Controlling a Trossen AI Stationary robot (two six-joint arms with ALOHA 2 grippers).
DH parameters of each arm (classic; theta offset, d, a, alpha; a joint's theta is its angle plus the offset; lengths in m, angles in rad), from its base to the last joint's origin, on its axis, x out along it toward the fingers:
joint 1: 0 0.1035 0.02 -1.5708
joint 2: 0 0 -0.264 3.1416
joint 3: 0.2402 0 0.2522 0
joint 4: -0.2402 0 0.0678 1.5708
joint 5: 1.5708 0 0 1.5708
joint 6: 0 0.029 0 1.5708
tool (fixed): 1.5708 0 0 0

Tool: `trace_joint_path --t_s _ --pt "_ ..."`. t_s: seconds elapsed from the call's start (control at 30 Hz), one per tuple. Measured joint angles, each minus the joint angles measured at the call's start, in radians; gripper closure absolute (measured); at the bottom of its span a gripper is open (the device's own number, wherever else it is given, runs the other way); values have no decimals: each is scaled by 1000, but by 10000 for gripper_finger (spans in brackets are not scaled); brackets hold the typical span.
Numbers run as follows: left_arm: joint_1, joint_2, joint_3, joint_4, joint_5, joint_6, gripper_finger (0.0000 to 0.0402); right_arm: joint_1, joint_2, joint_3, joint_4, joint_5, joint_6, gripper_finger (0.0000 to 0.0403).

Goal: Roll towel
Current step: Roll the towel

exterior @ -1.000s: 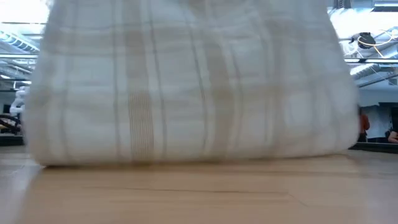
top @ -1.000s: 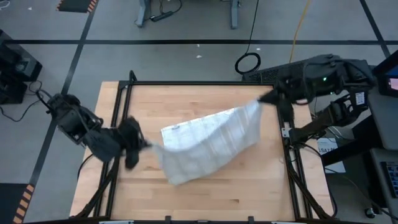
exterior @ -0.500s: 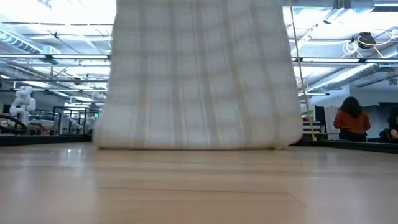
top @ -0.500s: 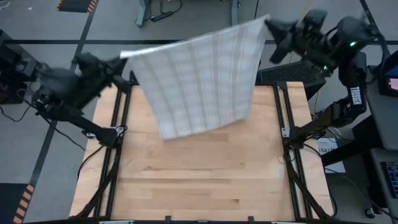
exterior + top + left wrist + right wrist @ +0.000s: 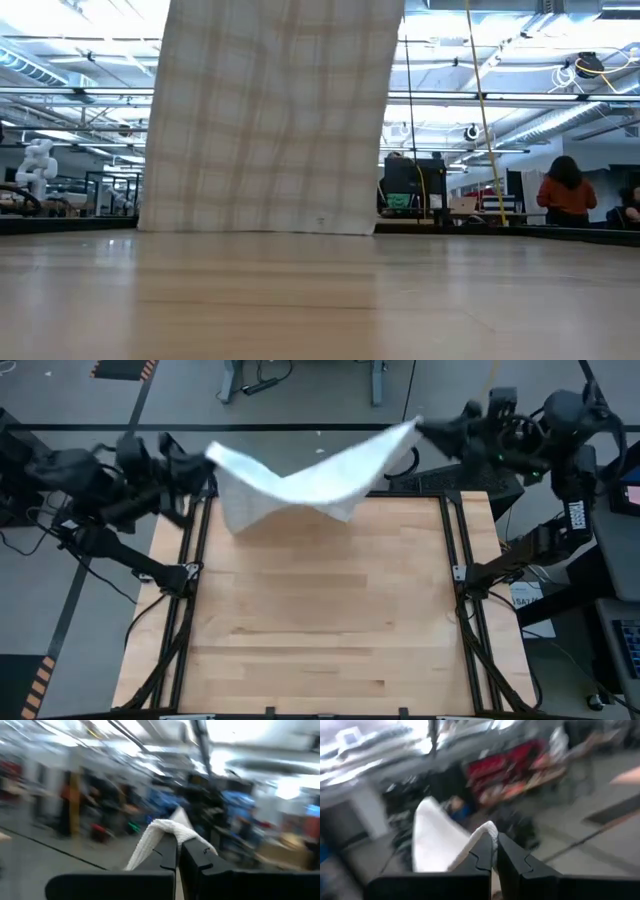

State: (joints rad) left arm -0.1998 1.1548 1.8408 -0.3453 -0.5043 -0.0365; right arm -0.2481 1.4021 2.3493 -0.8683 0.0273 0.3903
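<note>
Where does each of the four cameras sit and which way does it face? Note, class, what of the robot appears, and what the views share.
High view: overhead, looking down; left gripper and right gripper hold the towel over the table.
Low view: table height, facing the room; towel hanging, no arm.
Left wrist view: past shut fingers pinching cloth.
Right wrist view: past shut fingers pinching cloth.
All four share the towel.
</note>
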Motion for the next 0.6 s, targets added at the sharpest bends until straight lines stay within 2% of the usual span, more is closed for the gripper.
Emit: trace_joint_path --t_s 0.13,0.3,0.43,0.6 --pt "-18 -2 0 -201 134 -181 398 41 -15 0 -177 -84 57 401" --pt "-51 0 0 -485 261 -401 398 98 -19 0 -394 -87 107 401" --pt "-96 -2 0 -610 367 -524 398 138 -19 0 -473 -88 130 401" --pt "-156 -1 0 -744 403 -633 398 183 -18 0 -536 -89 168 401"
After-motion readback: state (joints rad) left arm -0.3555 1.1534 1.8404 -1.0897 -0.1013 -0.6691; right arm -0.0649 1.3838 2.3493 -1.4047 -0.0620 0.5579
